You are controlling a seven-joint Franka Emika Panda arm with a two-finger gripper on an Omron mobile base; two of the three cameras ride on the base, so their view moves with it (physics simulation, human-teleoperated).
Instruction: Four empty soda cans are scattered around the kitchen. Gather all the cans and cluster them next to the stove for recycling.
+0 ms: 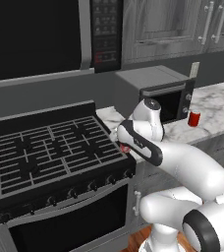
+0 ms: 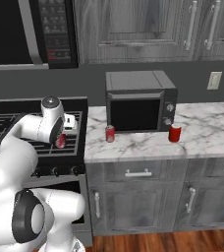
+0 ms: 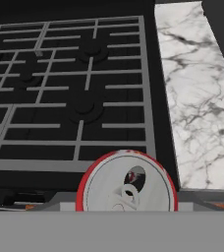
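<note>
A red soda can with a silver top sits close under the hand camera, above the front right corner of the black stove. My gripper is shut on this can and holds it over the stove's right edge; a sliver of the can peeks out beneath the forearm. Two more soda cans stand on the marble counter: one in front of the countertop oven's left corner, one at its right front corner. The right one also shows beside the oven.
A dark boxy countertop oven stands at the back of the marble counter, right of the stove. A black microwave hangs above the stove. Bare marble lies between the stove and the oven.
</note>
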